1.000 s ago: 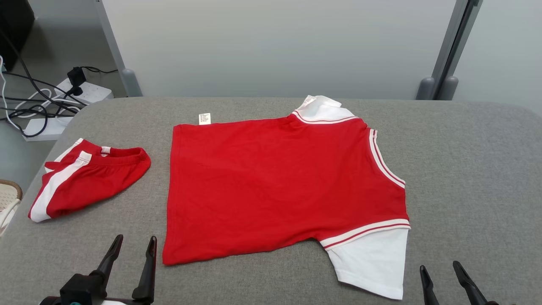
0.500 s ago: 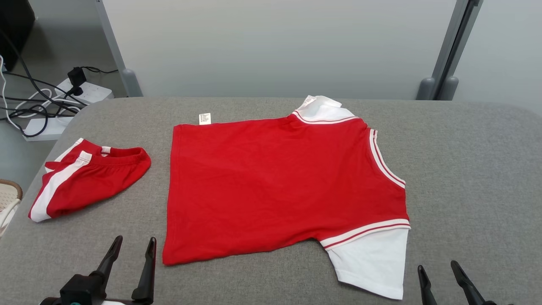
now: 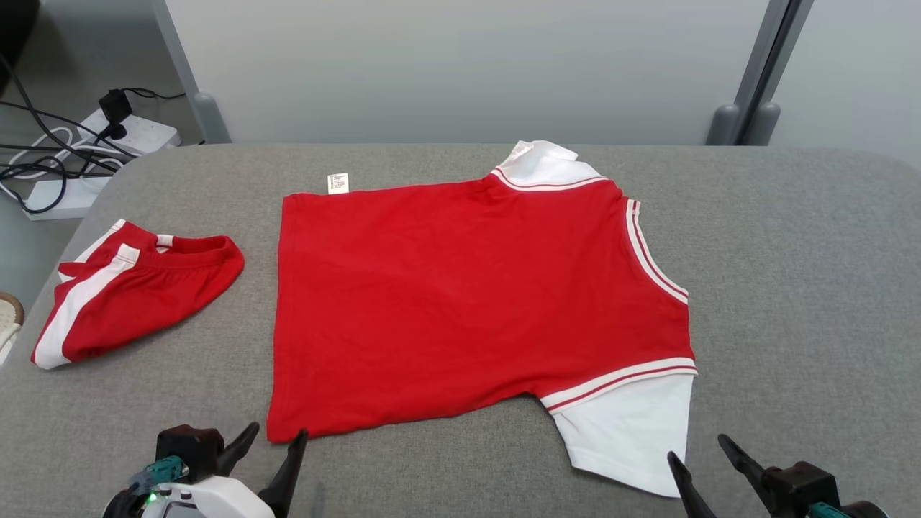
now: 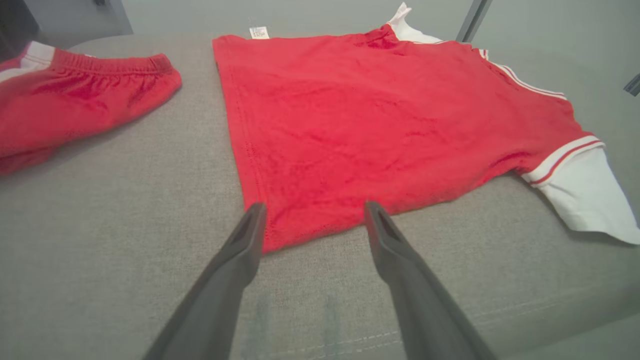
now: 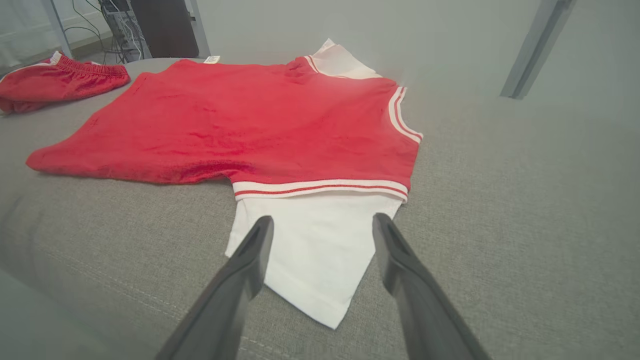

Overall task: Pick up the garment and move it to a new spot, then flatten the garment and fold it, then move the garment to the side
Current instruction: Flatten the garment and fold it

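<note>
Both grippers have come forward since a second ago, and the head camera has shifted a little, so the whole scene sits slightly higher. The left gripper [image 3: 278,430] now has its fingertips just at the near left corner of the red shirt [image 3: 460,302], its fingers spread apart and holding nothing. In the left wrist view the left gripper [image 4: 315,206] straddles that hem corner, the tips over or at the edge of the cloth; contact cannot be judged. The right gripper [image 3: 696,446] is likewise spread and empty, close beside the white sleeve [image 3: 626,424]. In the right wrist view its fingers [image 5: 250,265] frame the sleeve's outer end.

The shirt lies flat on the grey padded table [image 3: 791,288], hem to the robot's left and neck to its right, with a small label [image 3: 337,183] at its far left corner. A folded pair of red shorts [image 3: 137,295] lies apart from it near the table's left edge.
</note>
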Motion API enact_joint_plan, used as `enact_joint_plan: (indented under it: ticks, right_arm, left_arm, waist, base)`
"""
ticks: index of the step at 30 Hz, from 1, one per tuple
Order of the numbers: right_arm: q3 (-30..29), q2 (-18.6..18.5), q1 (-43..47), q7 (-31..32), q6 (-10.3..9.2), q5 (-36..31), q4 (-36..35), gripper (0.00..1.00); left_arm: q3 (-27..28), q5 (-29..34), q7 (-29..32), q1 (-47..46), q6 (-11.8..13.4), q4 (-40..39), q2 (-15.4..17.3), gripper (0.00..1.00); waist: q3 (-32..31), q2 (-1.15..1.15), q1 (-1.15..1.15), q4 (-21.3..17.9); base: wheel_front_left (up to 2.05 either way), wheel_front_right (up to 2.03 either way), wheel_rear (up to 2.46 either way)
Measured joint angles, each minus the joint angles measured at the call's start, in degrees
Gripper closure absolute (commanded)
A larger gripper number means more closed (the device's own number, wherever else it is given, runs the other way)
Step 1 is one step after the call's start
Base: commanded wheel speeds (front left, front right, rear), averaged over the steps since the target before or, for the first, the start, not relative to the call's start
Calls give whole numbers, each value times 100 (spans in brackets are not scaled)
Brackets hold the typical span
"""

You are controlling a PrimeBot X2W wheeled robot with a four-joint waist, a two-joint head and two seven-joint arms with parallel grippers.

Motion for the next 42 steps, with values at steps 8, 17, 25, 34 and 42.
enact_joint_plan:
  ticks: [8, 17, 25, 34, 42]
  right_arm:
    - [80, -48, 3, 385, 0, 42, 203, 0]
    - [118, -14, -212, 475, 0, -24, 464, 0]
    - [250, 4, -360, 524, 0, -82, 768, 0]
    - [415, 13, -679, 532, 0, -141, 1115, 0]
    - [481, 52, -1006, 520, 3, -73, 1506, 100]
  left_arm:
    - [37, -357, 402, -114, -115, 512, 4, 0]
    - [40, -538, 375, -569, -234, 1045, -23, 0]
    - [4, -588, 218, -902, -353, 1417, -45, 0]
    - [-149, -684, 116, -1196, -435, 1813, -63, 46]
    - [-349, -784, 46, -1330, -477, 1965, -69, 100]
  waist:
    - [373, 0, 0, -47]
    - [799, 0, 0, -58]
    - [969, 0, 0, -35]
    - [1091, 0, 0, -77]
    - [1148, 0, 0, -122]
  base:
    - [0, 0, 0]
    - [0, 0, 0]
    - [0, 0, 0]
    - [0, 0, 0]
    - [0, 0, 0]
